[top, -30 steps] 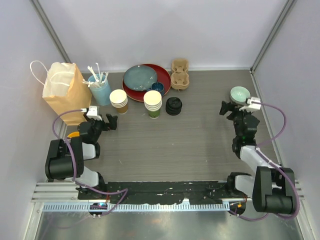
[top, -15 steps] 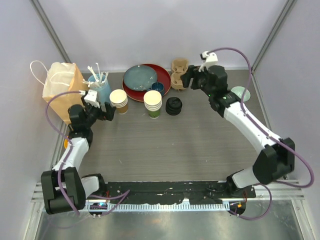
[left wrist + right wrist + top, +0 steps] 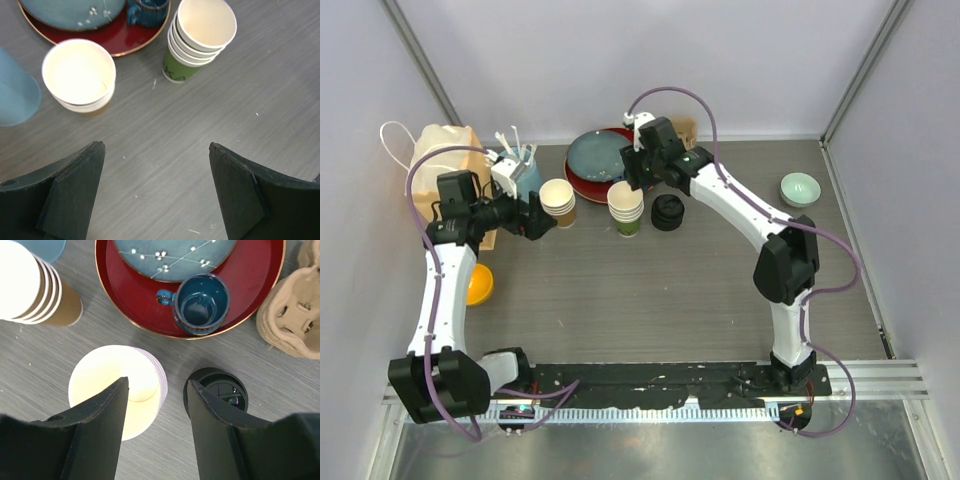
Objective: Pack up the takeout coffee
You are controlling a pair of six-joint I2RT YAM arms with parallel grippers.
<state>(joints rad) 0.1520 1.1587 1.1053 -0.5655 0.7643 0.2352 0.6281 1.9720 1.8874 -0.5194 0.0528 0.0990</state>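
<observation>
1. Two stacks of nested paper cups stand on the table (image 3: 700,290): the green-sided stack (image 3: 626,207) just in front of the red plate (image 3: 120,295), and the brown-sided stack (image 3: 558,200) to its left, beside the light-blue cup of stirrers (image 3: 520,178). No single cup stands free yet, so the step in hand looks like pulling one cup off a stack
2. The right hand (image 3: 157,435) hovers above the green-sided stack with its fingers apart and nothing between them. In the right wrist view its gap lies between the stack and the black lids (image 3: 216,392), and one finger overlaps the stack. It should shift towards the stack until the rim is centred between the fingers, then come down
3. The left hand (image 3: 157,190) is also spread wide and empty, well above the table. The brown-sided stack sits ahead and to the right of its gap, so it needs to swing that way before it closes
4. Only the top cup's wall should be pinched, just under the rim. Nested cups tend to cling, so a straight slow lift is safest, and the cups below may need steadying
5. The blue mug (image 3: 200,302) on the red plate stands close behind the green-sided stack, with the black lids close beside it. The fingers should open no wider than the cup needs
6. The cardboard cup carrier (image 3: 292,315) and the paper bag (image 3: 445,180) wait at the back of the table, likely the places the cups go next
</observation>
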